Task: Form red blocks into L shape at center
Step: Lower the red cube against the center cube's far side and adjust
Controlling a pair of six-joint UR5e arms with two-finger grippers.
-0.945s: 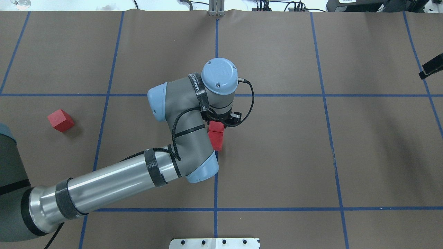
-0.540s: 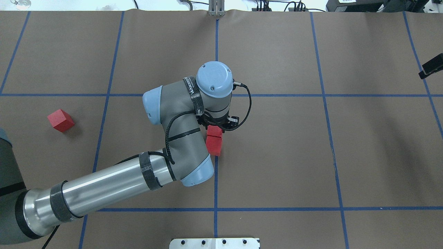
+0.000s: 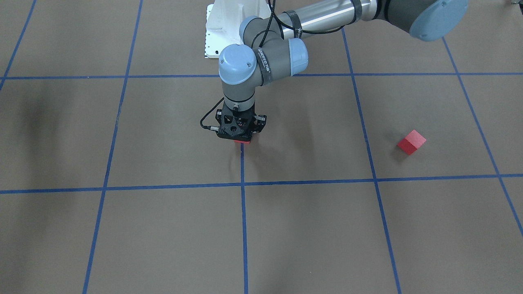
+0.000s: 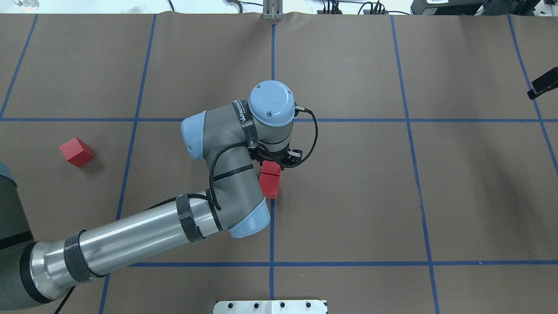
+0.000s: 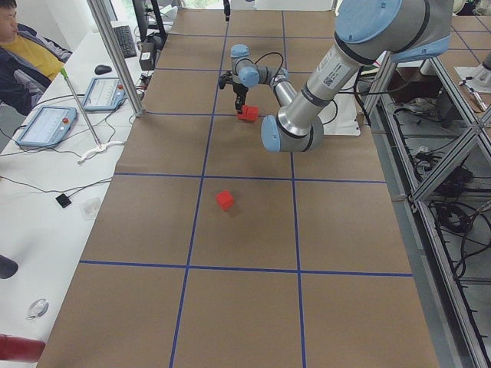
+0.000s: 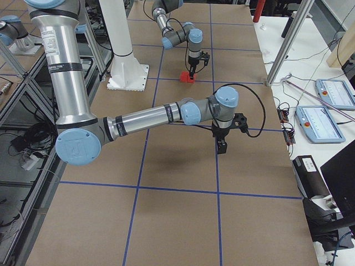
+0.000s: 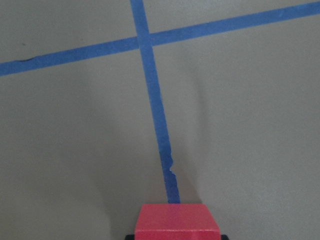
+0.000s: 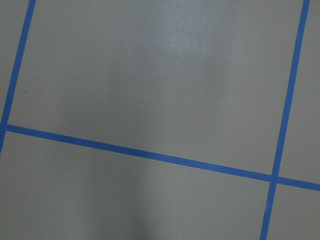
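Observation:
My left gripper (image 4: 273,163) is low over the middle blue line (image 4: 271,226) at the table's center, shut on a red block (image 7: 176,220); the black fingertips show at either side of the block in the left wrist view. In the overhead view this block (image 4: 271,167) touches a second red block (image 4: 269,185) just on the robot's side of it. The third red block (image 4: 76,151) lies alone far to the left and also shows in the front view (image 3: 412,142). My right gripper (image 6: 222,147) hangs over the table's right part; I cannot tell whether it is open.
Brown table surface with a blue tape grid. The white robot base (image 4: 270,306) is at the near edge. Only the tip of the right gripper (image 4: 542,85) shows at the overhead view's right edge. An operator and tablets are beside the table (image 5: 31,54).
My left wrist has shifted a little left and toward the robot, and the two center blocks have shifted with it. The lone left block and the right arm have not moved.

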